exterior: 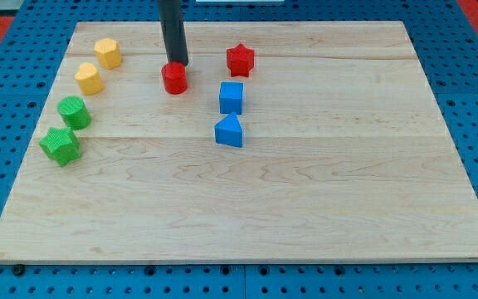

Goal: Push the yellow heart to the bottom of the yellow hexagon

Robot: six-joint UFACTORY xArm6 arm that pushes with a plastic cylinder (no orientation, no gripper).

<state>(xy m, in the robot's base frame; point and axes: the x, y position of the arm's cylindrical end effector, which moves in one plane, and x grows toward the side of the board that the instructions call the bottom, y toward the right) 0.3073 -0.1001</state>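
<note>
The yellow hexagon (108, 52) sits near the board's top left corner. The yellow heart (90, 79) lies just below it and slightly to the left, close to it but apart. My tip (177, 64) is at the top middle of the board, right at the upper edge of a red cylinder (174, 78). The tip is well to the right of both yellow blocks.
A green cylinder (74, 111) and a green star (60, 144) lie below the heart along the left edge. A red star (240, 60), a blue cube (231, 97) and a blue triangular block (230, 131) stand right of the tip. The wooden board (305, 208) lies on a blue pegboard.
</note>
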